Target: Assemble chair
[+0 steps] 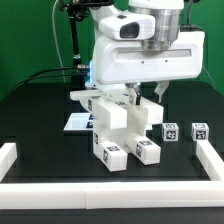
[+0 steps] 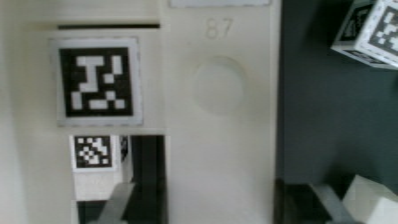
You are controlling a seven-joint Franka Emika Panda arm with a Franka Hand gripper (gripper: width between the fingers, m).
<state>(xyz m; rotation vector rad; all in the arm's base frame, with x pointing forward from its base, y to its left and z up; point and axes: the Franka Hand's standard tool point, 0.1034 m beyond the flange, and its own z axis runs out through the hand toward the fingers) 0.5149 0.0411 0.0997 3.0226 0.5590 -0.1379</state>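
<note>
chair (image 1: 112,125) sits mid table (image 1: 40,150), a chunky white stack just in front of the marker board (image 1: 74,123). its long axis runs from the back toward the front rail (image 1: 110,188). two bars point at the camera, with tagged ends low in front. gripper (image 1: 147,97) hangs over the chair's upper part on the exterior view's right. its dark fingers (image 1: 160,93) sit apart on either side of a white part. cannot tell if the jaws pinch it or just straddle it. wrist view shows a wide slab (image 2: 214,90) with tags running lengthwise. two small cubes (image 1: 171,131) sit apart on the exterior view's right.
</note>
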